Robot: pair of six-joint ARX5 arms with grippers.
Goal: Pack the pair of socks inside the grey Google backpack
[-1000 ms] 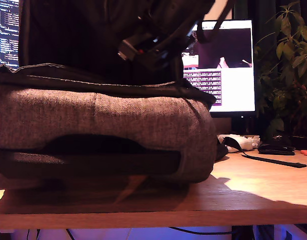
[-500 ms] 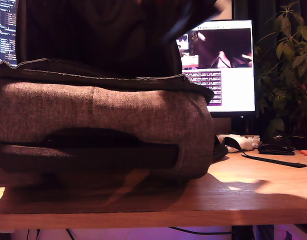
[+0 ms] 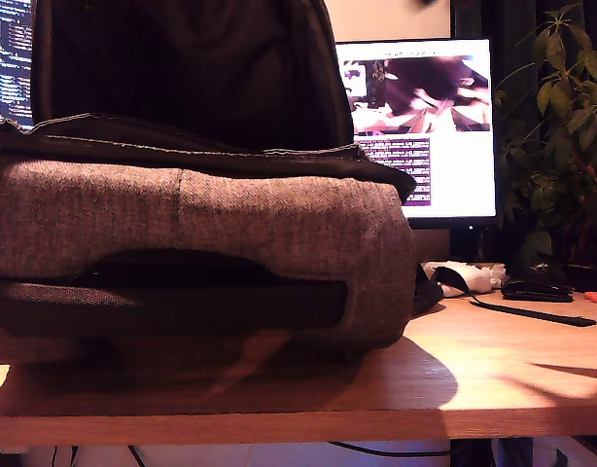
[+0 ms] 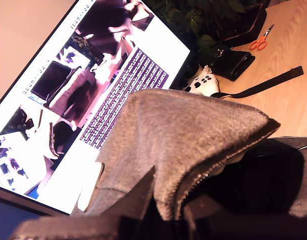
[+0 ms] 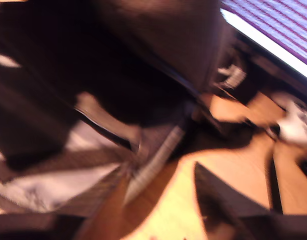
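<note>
Filling the left and middle of the exterior view, the grey Google backpack [image 3: 201, 253] lies on the wooden desk [image 3: 493, 360] with its dark-lined flap [image 3: 182, 68] standing open toward the frame's top. In the first wrist view a fold of its tweed [image 4: 193, 135] sits right at my first gripper, apparently pinched, though the jaws are cut off at the frame's bottom, so I cannot tell whether they grip it. The pair of socks appears in no view; I cannot say whether it is inside the bag.

The likely trouble: if that fold slips, the flap could drop and close the opening, or a hard pull could drag the bag along the desk.

The second wrist view is badly smeared; my second gripper's state is unreadable. Neither arm shows in the exterior view. The white controller [image 4: 203, 82] and scissors [image 4: 261, 40] lie beyond, near the monitor [image 3: 425, 126].
</note>
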